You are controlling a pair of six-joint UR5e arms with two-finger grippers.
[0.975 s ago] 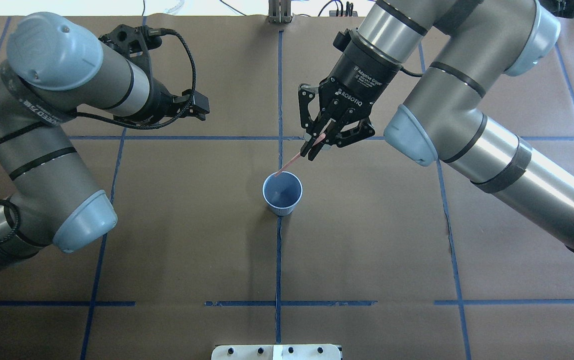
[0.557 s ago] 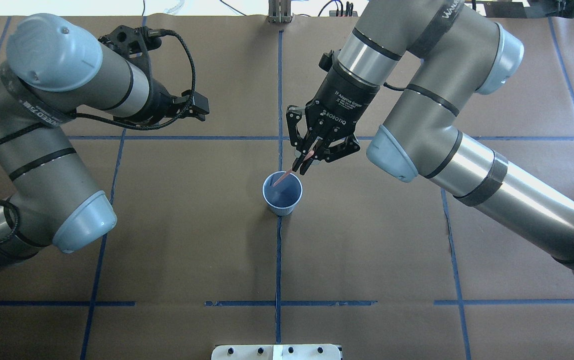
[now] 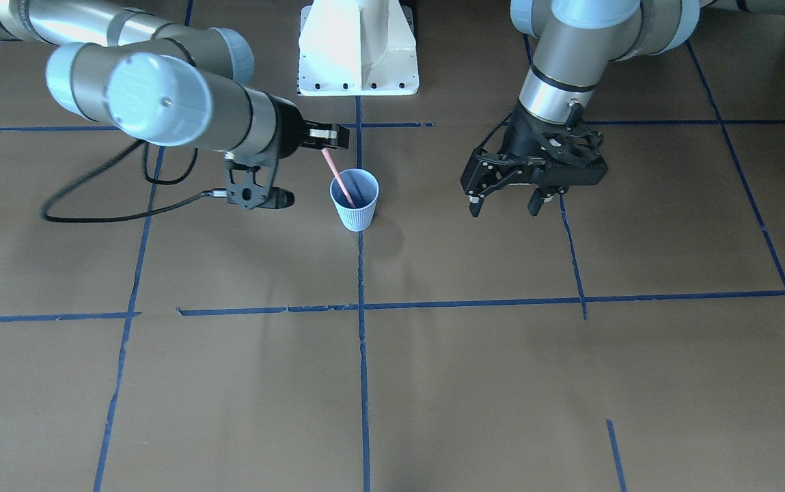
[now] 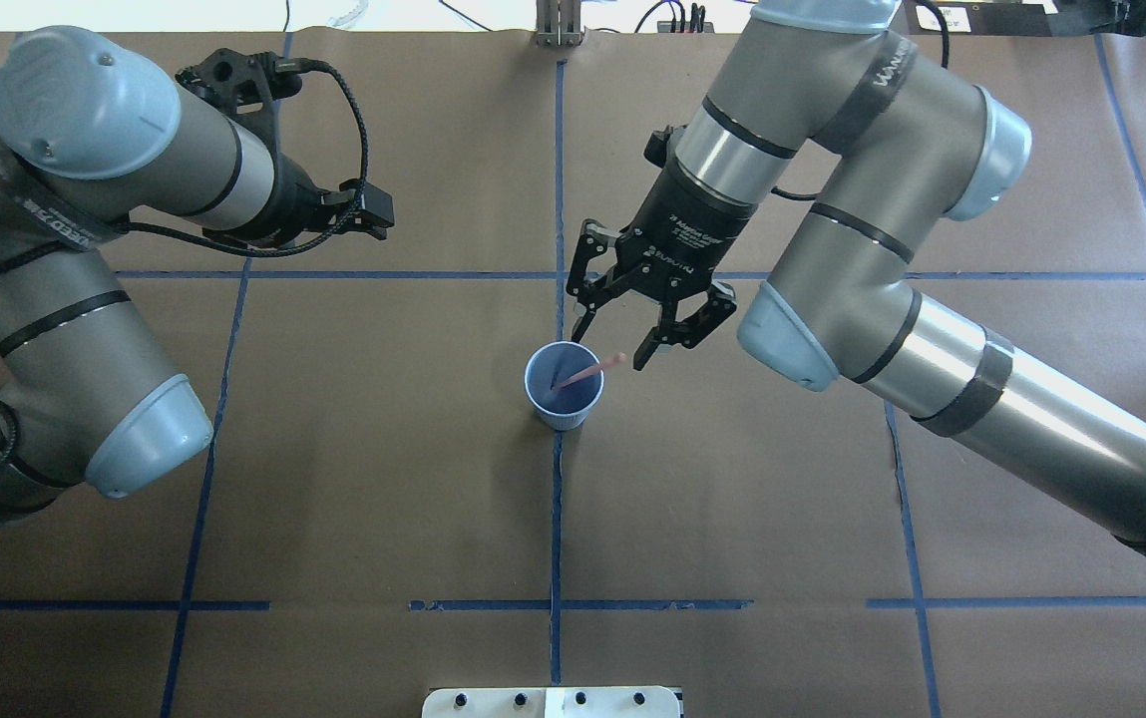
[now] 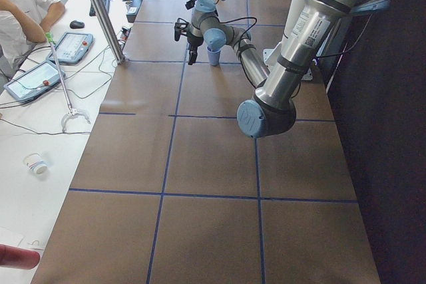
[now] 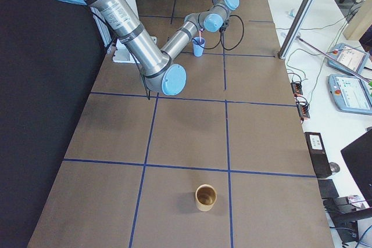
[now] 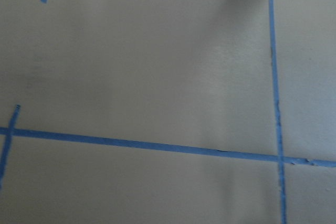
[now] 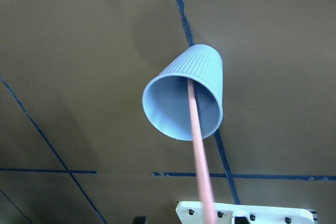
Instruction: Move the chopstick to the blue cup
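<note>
The pale blue ribbed cup [image 4: 573,407] stands upright at the table's middle, on a blue tape line. The salmon-pink chopstick [image 4: 587,372] stands in it, its lower end inside and its upper part leaning on the rim. My right gripper [image 4: 610,347] is open just above the cup. The stick's top end lies between its fingertips and touches neither. In the right wrist view the stick [image 8: 197,140] runs down into the cup [image 8: 202,69]. In the front view the cup [image 3: 356,212] holds the stick [image 3: 336,176]. My left gripper [image 3: 504,206] is open and empty, well to the cup's side.
The white robot base plate [image 3: 358,75] is at the table's near edge behind the cup. A brown cup [image 6: 205,197] stands far off at the table's right end. Blue tape lines cross the brown table cover. An operators' bench with tablets [image 6: 349,94] runs along the far edge.
My right gripper carried the stick over the cup, put its lower end inside, then opened and let it go. The stick now leans on the rim. The left arm drew back slightly.
</note>
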